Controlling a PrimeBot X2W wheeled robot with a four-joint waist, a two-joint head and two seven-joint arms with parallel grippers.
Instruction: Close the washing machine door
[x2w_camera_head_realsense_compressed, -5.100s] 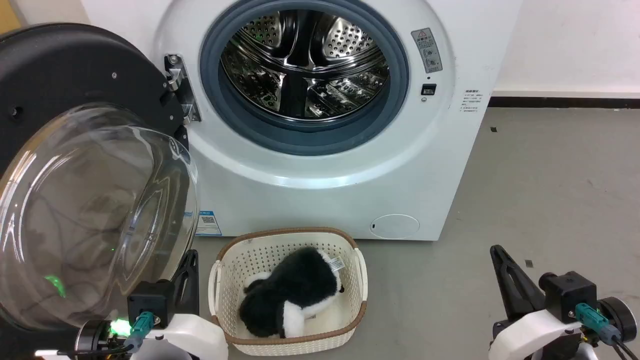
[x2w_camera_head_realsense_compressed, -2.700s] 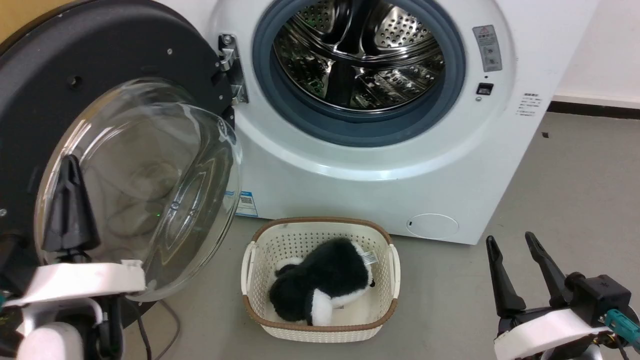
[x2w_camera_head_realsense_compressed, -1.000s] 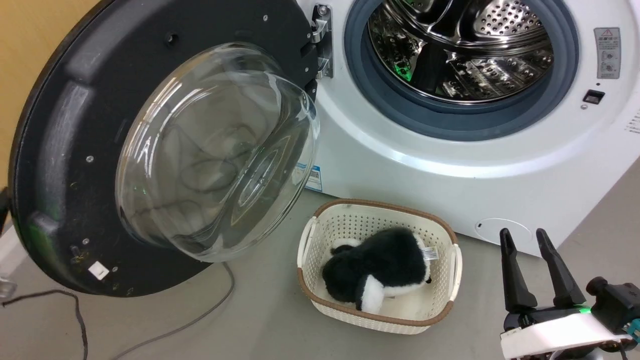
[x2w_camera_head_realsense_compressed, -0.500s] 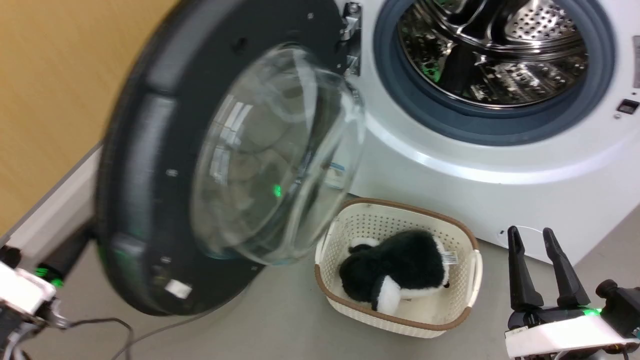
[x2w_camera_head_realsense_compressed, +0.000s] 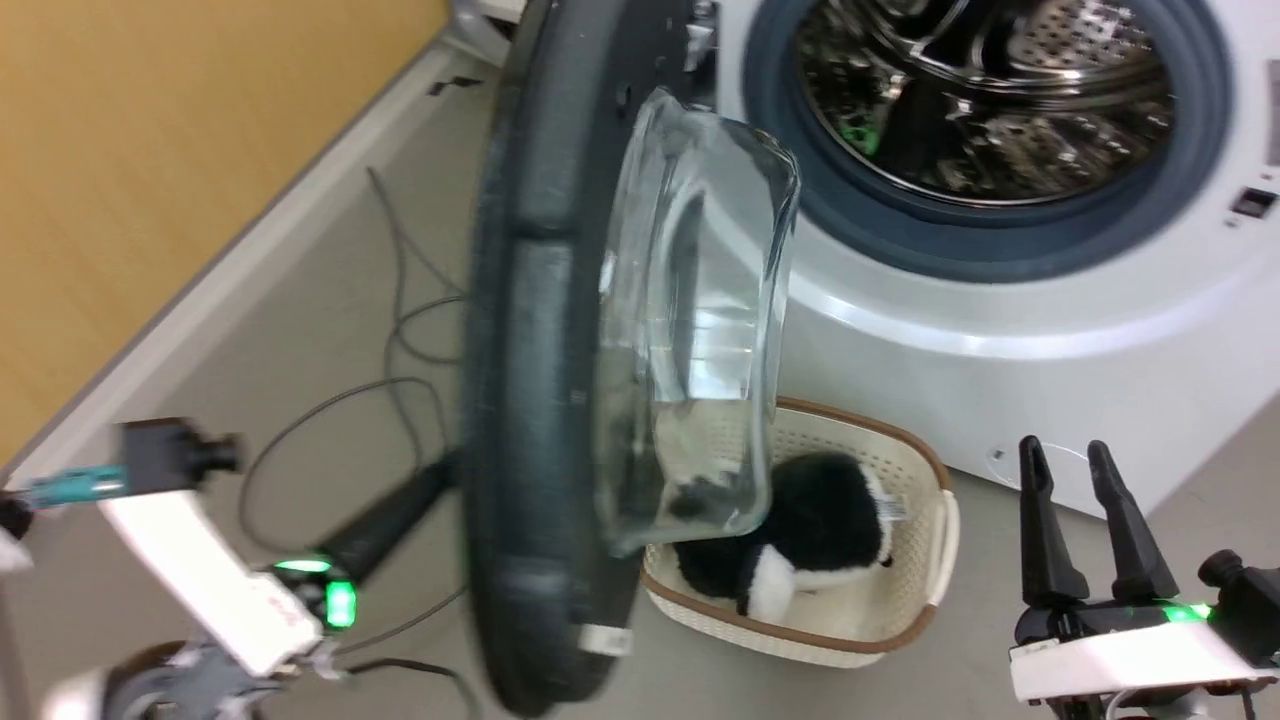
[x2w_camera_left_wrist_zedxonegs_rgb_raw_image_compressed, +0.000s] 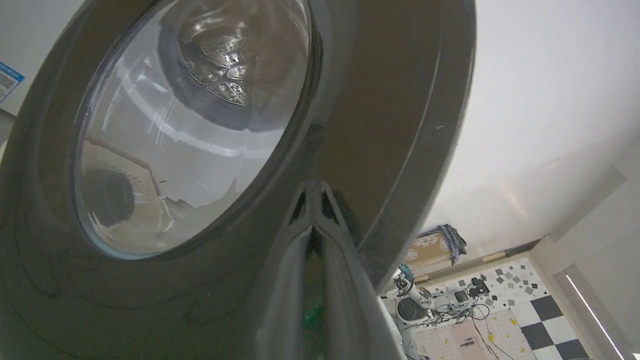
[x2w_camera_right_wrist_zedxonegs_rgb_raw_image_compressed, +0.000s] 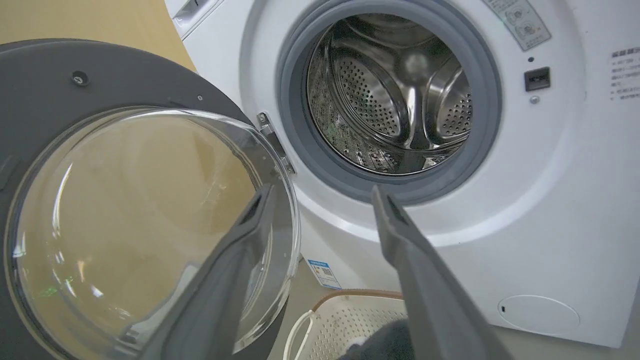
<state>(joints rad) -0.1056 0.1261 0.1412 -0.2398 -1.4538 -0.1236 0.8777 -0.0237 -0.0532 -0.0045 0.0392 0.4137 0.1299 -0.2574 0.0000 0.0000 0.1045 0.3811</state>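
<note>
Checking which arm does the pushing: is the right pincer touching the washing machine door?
Apart. Head view: right pincer stands open at lower right, basket between it and the washing machine door.

The door (x2w_camera_head_realsense_compressed: 530, 400) has a matt dark plastic inner face, a glossy black outer face and a clear, smooth glass window (x2w_camera_head_realsense_compressed: 690, 330). The washing machine (x2w_camera_head_realsense_compressed: 1000, 380) has a glossy white shell, a polished perforated steel drum (x2w_camera_right_wrist_zedxonegs_rgb_raw_image_compressed: 395, 100) and a matt grey rubber gasket (x2w_camera_right_wrist_zedxonegs_rgb_raw_image_compressed: 295, 125).
</note>
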